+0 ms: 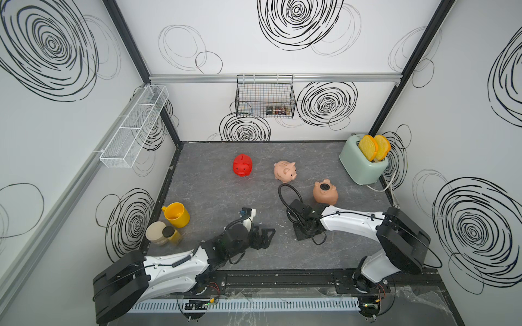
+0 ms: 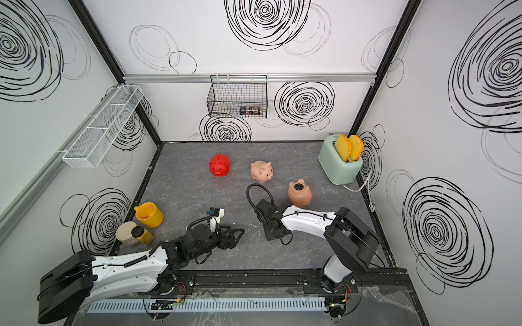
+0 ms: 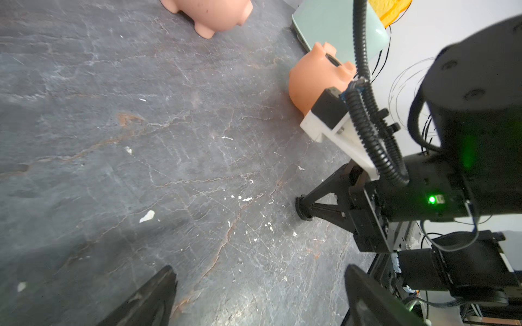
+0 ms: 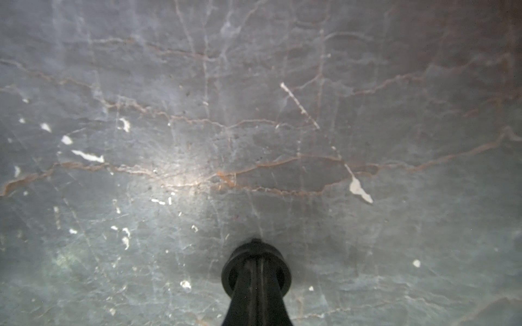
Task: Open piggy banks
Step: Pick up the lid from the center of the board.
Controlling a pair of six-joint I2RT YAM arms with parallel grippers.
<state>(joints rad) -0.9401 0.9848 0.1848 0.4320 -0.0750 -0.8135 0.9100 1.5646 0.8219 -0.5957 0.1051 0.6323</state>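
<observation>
Right gripper (image 4: 255,254) points straight down at the table (image 1: 211,192), near centre. Its fingers are together, pinched on a round black plug (image 4: 285,275). The plug is right at the surface, can't tell if it touches.

Left gripper (image 3: 260,296) sits low, just left of the right one and pointing toward it. Fingers are wide apart over bare table.

Pigs are all on the table, apart from each other and from both grippers:
- red pig (image 1: 242,165): far centre, upright on its feet.
- pink pig (image 1: 285,171): near red on its right, upright.
- tan pig (image 1: 325,193): nearer and further right than pink, just beyond the right arm, belly up. A dark round spot on the belly faces up, can't tell if it's a hole or a plug.

Toaster (image 1: 360,163) is in the far right corner with two toast slices (image 1: 368,147) sticking up. Yellow mug (image 1: 176,214), jar (image 1: 156,232) and bottle (image 1: 173,234) are at the near left edge.
</observation>
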